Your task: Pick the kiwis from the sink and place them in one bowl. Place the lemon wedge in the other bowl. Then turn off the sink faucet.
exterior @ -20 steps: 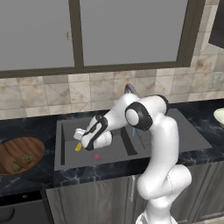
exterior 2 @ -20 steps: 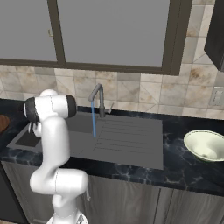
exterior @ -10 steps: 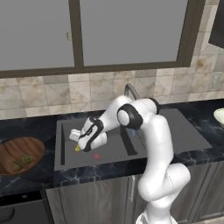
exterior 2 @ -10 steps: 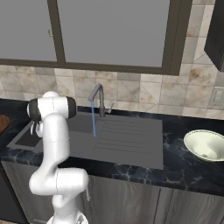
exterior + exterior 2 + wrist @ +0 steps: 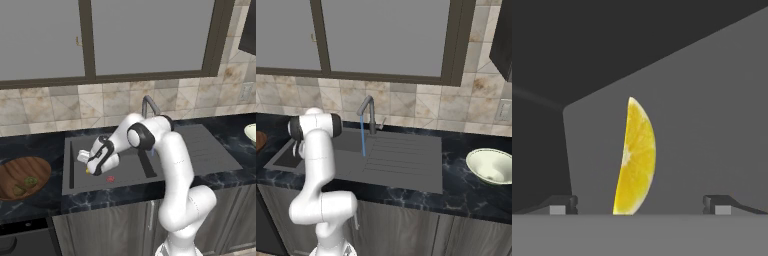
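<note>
Yellow fills the space between the spread finger tips [image 5: 559, 205] in the hand view: the lemon wedge [image 5: 635, 157] lies on the grey floor of the sink [image 5: 130, 177], centred between them, and the gripper [image 5: 639, 206] stands wide apart with nothing in its hold, presumably so the fingers can drop on either side of the slice before closing. From the left base view the gripper [image 5: 91, 162] is down inside the basin with the wedge [image 5: 88, 171] a small yellow spot just under it; a small flat red-pink thing [image 5: 110, 178] rests on the basin floor just beside, outside the fingers' line. The arm bends low and leftward to reach there, which is probably why the hand is tipped steeply. Further left on the black counter the wooden bowl [image 5: 12, 170] already carries both kiwis [image 5: 31, 181], so the fruit step looks finished and the wedge is the step in hand. The pale bowl [image 5: 491, 165] meant for it sits far across the counter, well apart, so a long carry would follow. The sink faucet [image 5: 370, 112] has a blue stream [image 5: 362, 136] running from it, not yet turned off.
</note>
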